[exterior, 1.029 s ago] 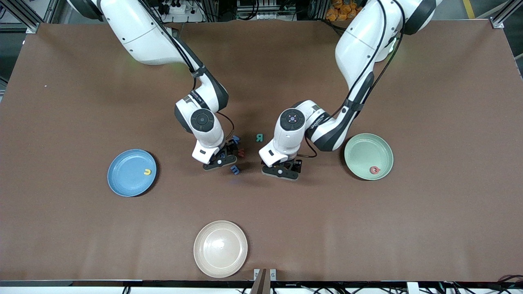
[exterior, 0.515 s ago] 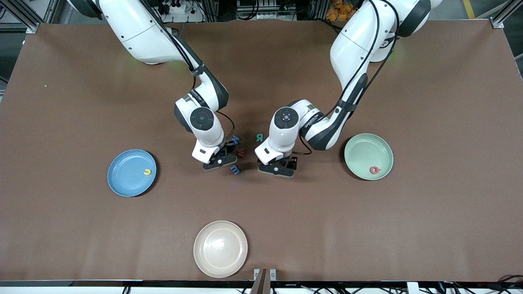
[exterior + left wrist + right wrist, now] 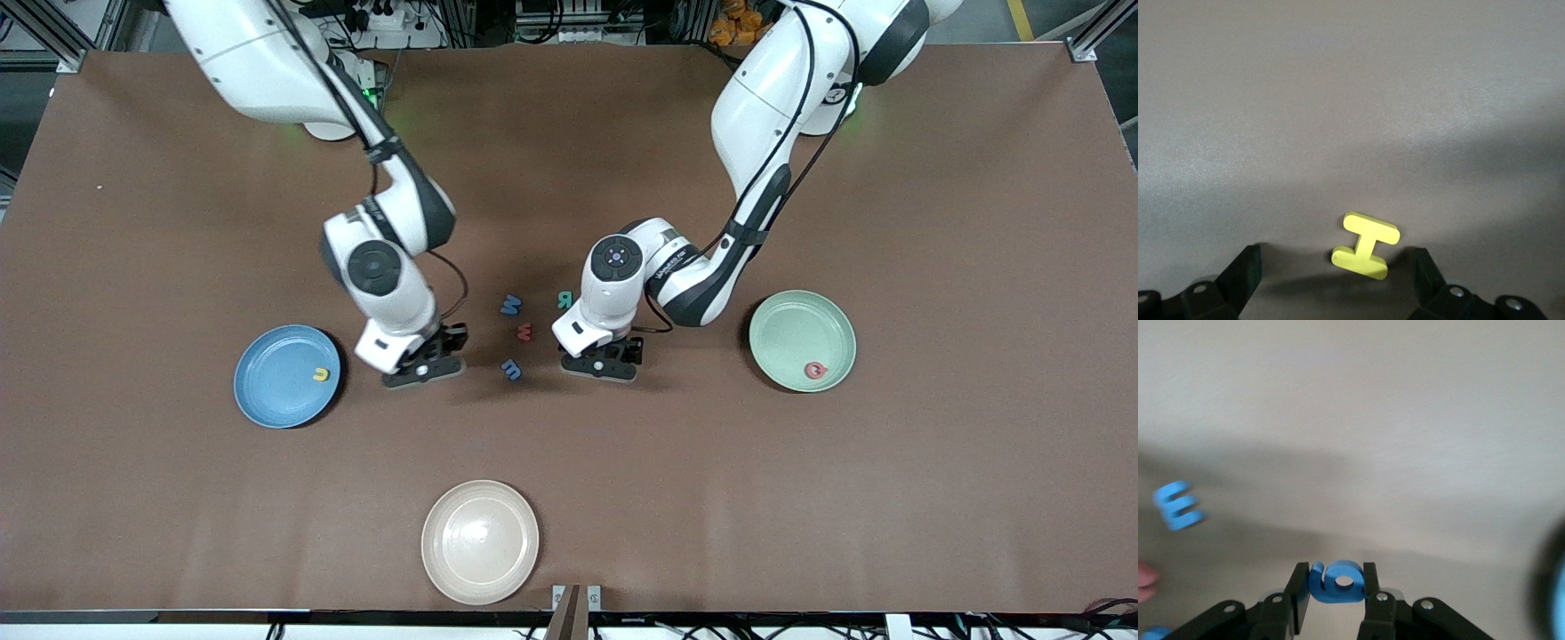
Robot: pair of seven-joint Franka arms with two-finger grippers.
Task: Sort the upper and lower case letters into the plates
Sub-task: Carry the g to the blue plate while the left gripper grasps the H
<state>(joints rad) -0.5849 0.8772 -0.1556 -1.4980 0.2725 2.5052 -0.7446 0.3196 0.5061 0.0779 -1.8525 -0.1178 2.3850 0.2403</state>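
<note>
Blue plate (image 3: 276, 382) holds a yellow letter (image 3: 321, 374); green plate (image 3: 787, 333) a red one.

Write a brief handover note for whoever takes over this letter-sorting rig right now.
Right gripper: shut on a small blue foam letter, above the table near the round blue plastic plate.
Left gripper: open, low over a yellow foam letter H.
Done: blue plate holds one yellow letter; round pale green plastic plate holds one red letter.
Left: four loose letters mid-table, plus the held one and the H.

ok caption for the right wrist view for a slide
Right gripper shut on a blue letter, lifted above the brown table.
</note>
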